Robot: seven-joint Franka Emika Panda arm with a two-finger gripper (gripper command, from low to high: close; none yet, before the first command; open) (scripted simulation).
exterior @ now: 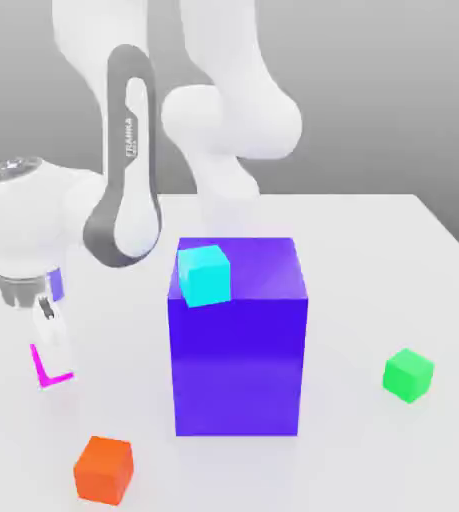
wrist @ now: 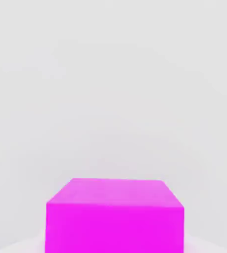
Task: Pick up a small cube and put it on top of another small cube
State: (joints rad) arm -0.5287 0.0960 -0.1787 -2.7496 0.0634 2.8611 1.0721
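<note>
Gripping the magenta cube point(wrist: 115, 225) between closed fingers of the end effector point(exterior: 53, 350), down at the white surface point(exterior: 353, 290), near the orange cube point(exterior: 103, 470); presumably clamped low for a secure lift and stacking.

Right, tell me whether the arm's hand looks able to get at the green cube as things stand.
Probably not yet: the hand looks closed on the magenta cube, and the big blue block stands between it and the green cube, though nothing touches that one.
</note>
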